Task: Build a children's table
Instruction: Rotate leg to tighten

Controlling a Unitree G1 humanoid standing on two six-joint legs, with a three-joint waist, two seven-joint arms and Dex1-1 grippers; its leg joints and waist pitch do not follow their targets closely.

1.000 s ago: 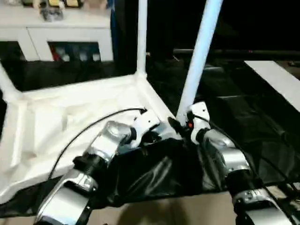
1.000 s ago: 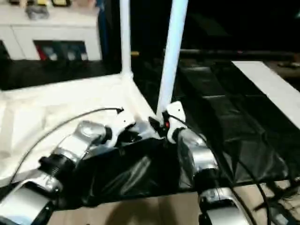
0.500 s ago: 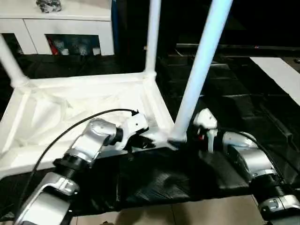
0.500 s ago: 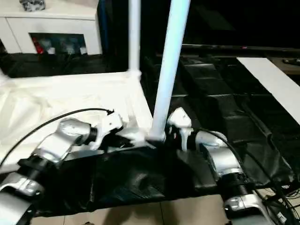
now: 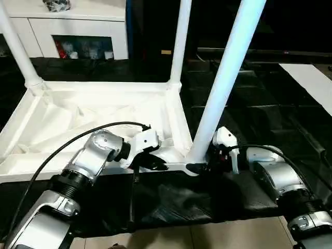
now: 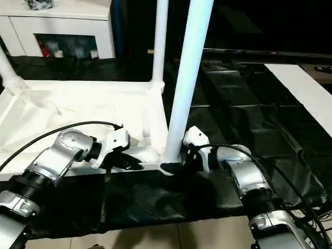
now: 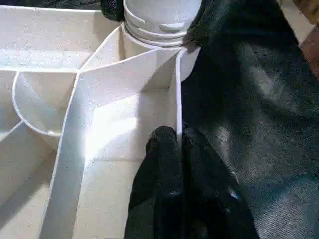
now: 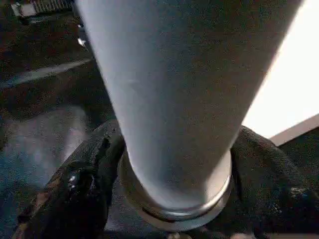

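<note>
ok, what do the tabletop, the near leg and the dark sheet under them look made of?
Tabletop: white moulded plastic, by its thin ribs and satin sheen.
Near leg: smooth white tube, likely plastic too; seamless, with a soft gloss.
Sheet: thin black plastic film, probably; it creases and glints.

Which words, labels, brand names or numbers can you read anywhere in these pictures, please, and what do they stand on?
No readable text anywhere.
Tabletop, legs and both grippers, left and right: plain, no markings.
Items behind the cabinet glass doors: too small and blurred to read any label.
</note>
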